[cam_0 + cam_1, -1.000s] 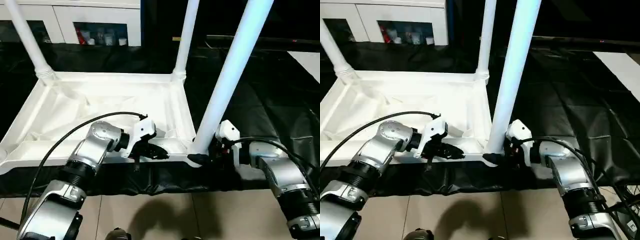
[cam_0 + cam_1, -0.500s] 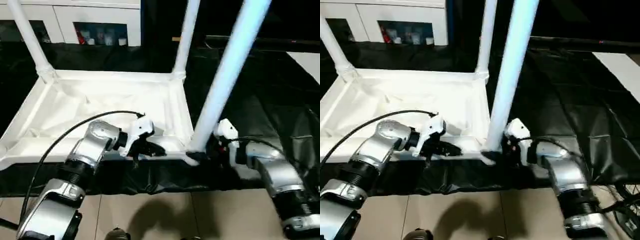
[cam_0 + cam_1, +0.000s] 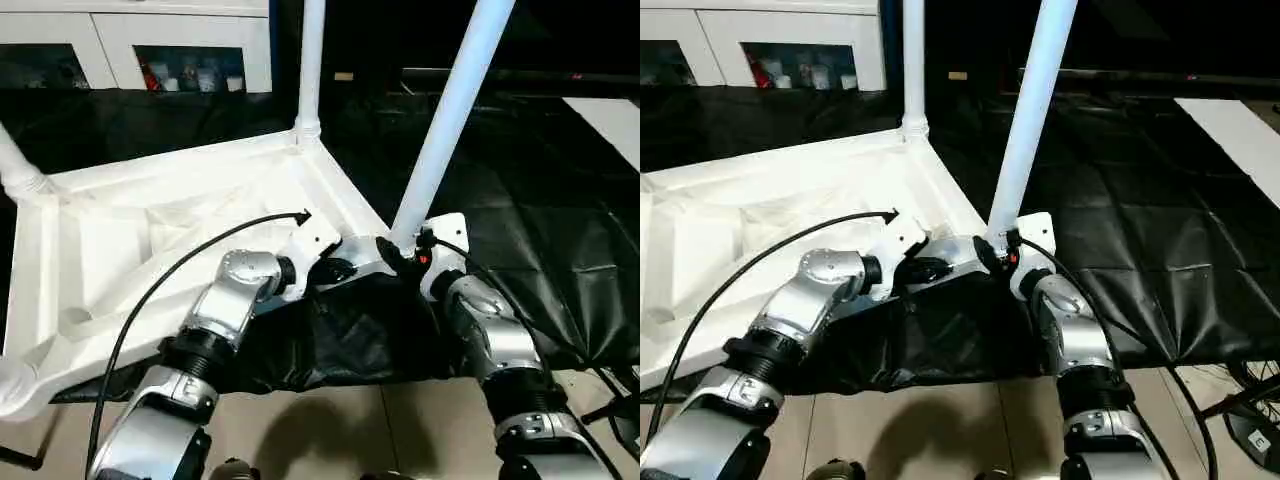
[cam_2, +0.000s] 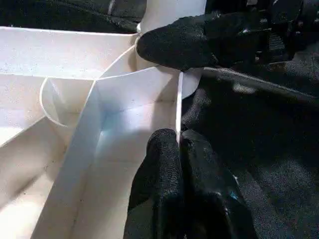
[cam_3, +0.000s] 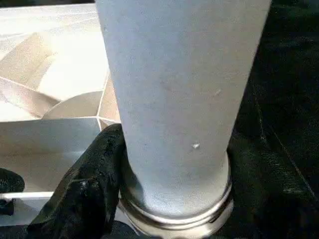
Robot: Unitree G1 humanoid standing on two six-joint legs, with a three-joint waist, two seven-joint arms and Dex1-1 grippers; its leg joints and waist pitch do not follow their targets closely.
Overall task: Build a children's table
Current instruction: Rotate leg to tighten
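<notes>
The children's table lies upside down on black cloth, its white ribbed top turned at an angle. One white leg stands in the far corner socket, and another leg rises at the left edge. A third leg stands in the near corner socket, with my right gripper shut around its base; one black finger hugs the leg. My left gripper is shut on the top's thin rim wall right beside that corner.
Black cloth covers the work surface and hangs over its front edge above a tiled floor. White cabinets line the back. A black cable arcs over my left forearm. A white panel lies far right.
The table top has swung round on the cloth, so its near edge now runs diagonally. The held corner moved toward the middle, with both grippers still on it.
</notes>
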